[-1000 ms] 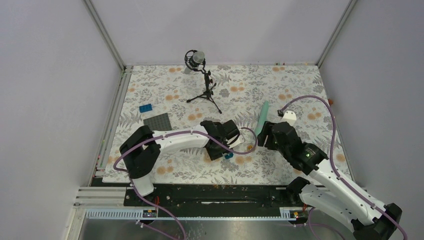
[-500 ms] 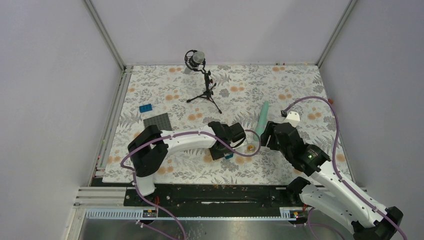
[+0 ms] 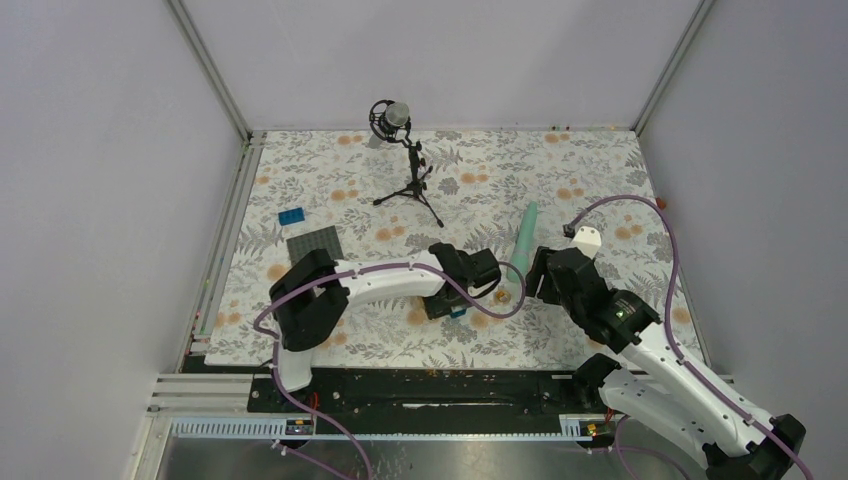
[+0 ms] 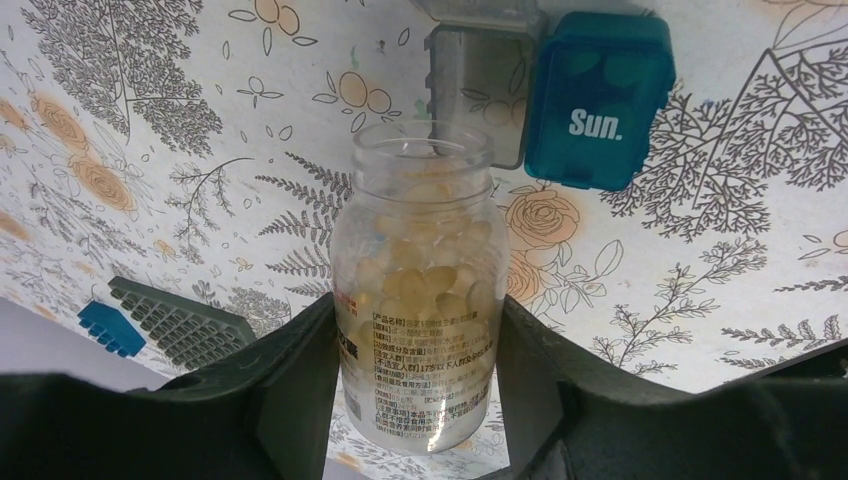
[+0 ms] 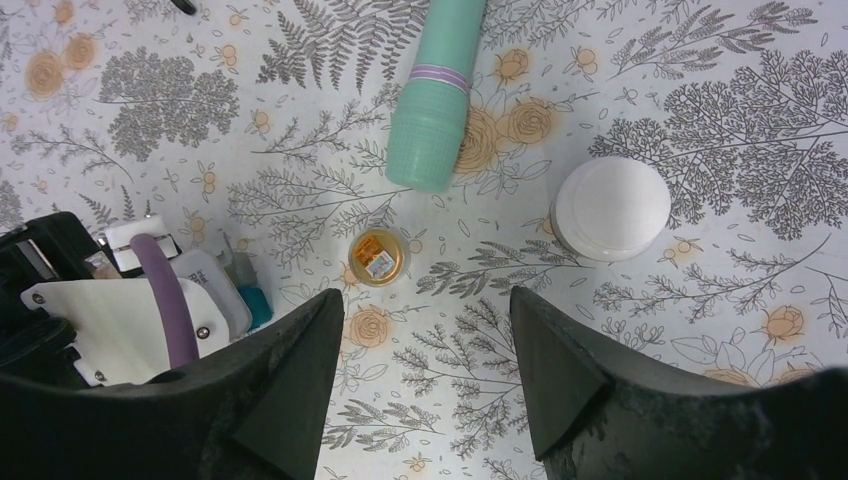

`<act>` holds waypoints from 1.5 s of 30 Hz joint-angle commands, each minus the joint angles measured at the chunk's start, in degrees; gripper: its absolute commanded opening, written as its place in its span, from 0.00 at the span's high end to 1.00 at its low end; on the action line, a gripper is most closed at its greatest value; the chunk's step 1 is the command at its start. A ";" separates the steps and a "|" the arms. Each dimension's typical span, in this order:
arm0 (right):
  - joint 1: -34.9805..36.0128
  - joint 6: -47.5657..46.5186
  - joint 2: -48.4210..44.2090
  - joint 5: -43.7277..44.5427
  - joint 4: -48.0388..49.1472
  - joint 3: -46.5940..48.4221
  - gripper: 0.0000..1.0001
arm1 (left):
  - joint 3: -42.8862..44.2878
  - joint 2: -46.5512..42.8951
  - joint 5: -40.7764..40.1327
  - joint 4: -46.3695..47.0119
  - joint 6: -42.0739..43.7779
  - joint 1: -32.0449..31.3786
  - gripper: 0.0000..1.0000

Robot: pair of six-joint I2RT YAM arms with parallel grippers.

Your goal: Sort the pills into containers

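My left gripper (image 4: 415,320) is shut on a clear labelled bottle (image 4: 420,330) of pale pills (image 4: 425,280). Its open mouth points at two small containers on the cloth, a grey box (image 4: 480,90) with its lid up and a teal box (image 4: 598,95) marked "Sun.". From above, the left gripper (image 3: 485,275) sits beside the right gripper (image 3: 535,278). My right gripper (image 5: 425,300) hangs open over bare cloth. Ahead of it lie the mint-green tube (image 5: 432,110) and a small round jar (image 5: 378,257) with orange inside. Whether that jar is the held bottle, I cannot tell.
A white round lid (image 5: 610,208) lies right of the tube. The dark studded plate (image 3: 316,243) and blue brick (image 3: 292,216) sit at the left of the cloth. A microphone on a tripod (image 3: 405,160) stands at the back.
The left arm has turned a little with the bottle, its gripper staying in place. The right arm has barely shifted.
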 commanded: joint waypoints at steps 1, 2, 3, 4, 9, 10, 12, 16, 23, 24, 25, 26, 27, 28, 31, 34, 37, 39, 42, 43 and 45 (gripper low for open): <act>-0.28 1.13 -0.45 1.56 2.24 -0.03 0.31 | 3.92 1.69 -2.44 -1.32 0.48 -1.92 1.00; -0.34 1.14 -0.60 1.55 2.27 -0.07 0.31 | 4.25 2.04 -2.60 -1.57 0.51 -2.17 1.00; -0.36 1.19 -0.69 1.63 2.29 -0.08 0.31 | 4.67 2.32 -2.71 -1.90 0.52 -2.40 1.00; -0.36 1.22 -0.81 1.59 2.23 -0.21 0.31 | 4.89 2.59 -2.75 -2.01 0.45 -2.59 1.00; -0.45 2.21 -1.50 3.65 1.15 0.14 0.32 | 5.83 3.77 -3.30 -2.74 0.02 -3.27 1.00; -0.51 2.31 -1.23 4.34 0.53 0.37 0.34 | 5.97 3.87 -3.41 -2.82 -0.05 -3.34 1.00; -0.54 2.24 -1.18 5.14 -0.20 0.81 0.35 | 5.96 3.83 -3.54 -2.82 -0.18 -3.34 1.00; -0.55 2.17 -1.26 7.30 -1.54 1.62 0.38 | 6.30 3.88 -4.06 -2.89 -0.19 -3.44 1.00; -0.56 3.08 -0.51 15.80 -6.64 4.34 0.44 | 7.62 4.80 -5.93 -4.33 -0.44 -3.65 1.00; -0.54 2.97 -0.31 16.98 -7.25 4.77 0.44 | 7.60 4.73 -6.13 -4.32 -0.53 -3.63 1.00; -0.54 2.71 -0.22 17.92 -7.74 5.14 0.44 | 7.67 4.71 -6.18 -4.28 -0.68 -3.72 1.00; -0.54 2.27 -0.21 18.71 -7.94 5.34 0.44 | 7.87 4.62 -6.13 -4.30 -0.71 -3.71 1.00; -0.54 1.72 -0.29 19.16 -8.07 5.49 0.44 | 8.06 4.63 -6.38 -4.31 -0.80 -3.71 1.00; -0.54 1.53 -0.44 19.55 -8.16 5.61 0.44 | 8.22 4.62 -6.45 -4.40 -0.80 -3.78 1.00; -0.56 1.07 -0.94 20.14 -8.32 5.69 0.43 | 8.96 5.07 -7.11 -4.79 -0.71 -3.95 1.00; -0.56 1.17 -1.38 21.27 -8.97 5.76 0.42 | 10.01 5.94 -8.07 -5.94 -0.72 -4.10 1.00; -0.54 1.52 -1.54 22.82 -10.27 6.10 0.42 | 10.64 6.61 -9.01 -6.91 -0.71 -4.28 1.00; -0.61 1.58 -1.57 24.03 -11.07 6.46 0.42 | 10.99 7.07 -9.57 -7.51 -0.79 -4.29 1.00; -0.62 1.46 -1.62 25.65 -11.84 7.01 0.41 | 10.96 7.48 -10.24 -8.38 -0.88 -4.41 1.00; -0.67 1.30 -1.62 25.91 -11.87 7.01 0.41 | 11.00 7.53 -10.46 -8.52 -0.95 -4.41 1.00; -0.67 1.18 -1.71 25.98 -11.85 7.01 0.41 | 11.03 7.79 -10.51 -8.72 -0.98 -4.49 1.00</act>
